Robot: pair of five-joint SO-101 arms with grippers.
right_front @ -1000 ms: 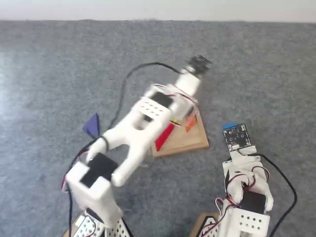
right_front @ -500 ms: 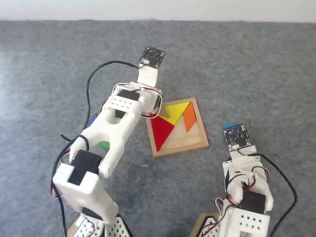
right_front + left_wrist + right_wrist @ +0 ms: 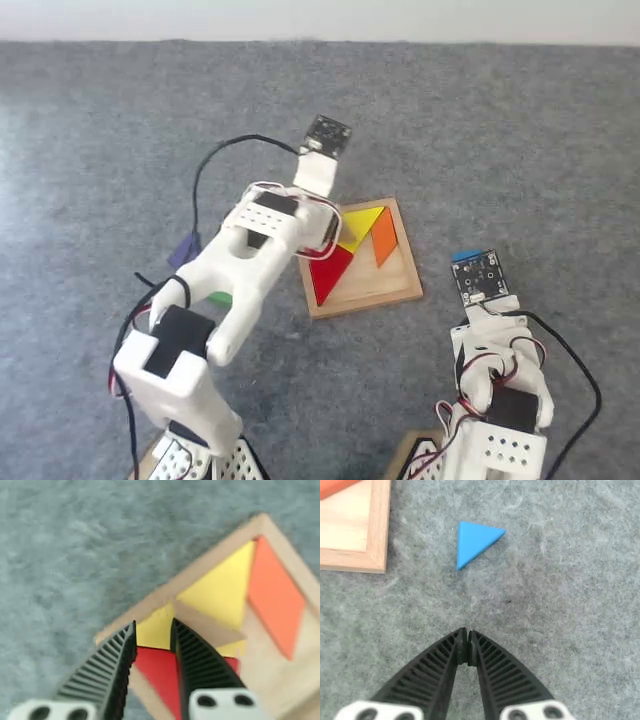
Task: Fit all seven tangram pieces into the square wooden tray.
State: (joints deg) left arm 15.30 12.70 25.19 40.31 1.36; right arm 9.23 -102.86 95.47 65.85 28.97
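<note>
The square wooden tray [image 3: 392, 282] lies on the grey counter [image 3: 520, 140] and holds a red triangle [image 3: 328, 272], a yellow triangle [image 3: 360, 222] and an orange parallelogram [image 3: 384, 238], with the rest of its floor bare wood. The left pincer [image 3: 152, 627] sits above the tray's rim where the yellow and red pieces meet, jaws set to a narrow gap with nothing gripped. The right pincer [image 3: 466, 632] (jaws closed tip to tip, empty) sits over the counter near a blue triangle [image 3: 474, 540] just outside the tray, while a purple piece [image 3: 184, 250] and a green piece [image 3: 217, 298] lie beside the left arm, away from the tray
</note>
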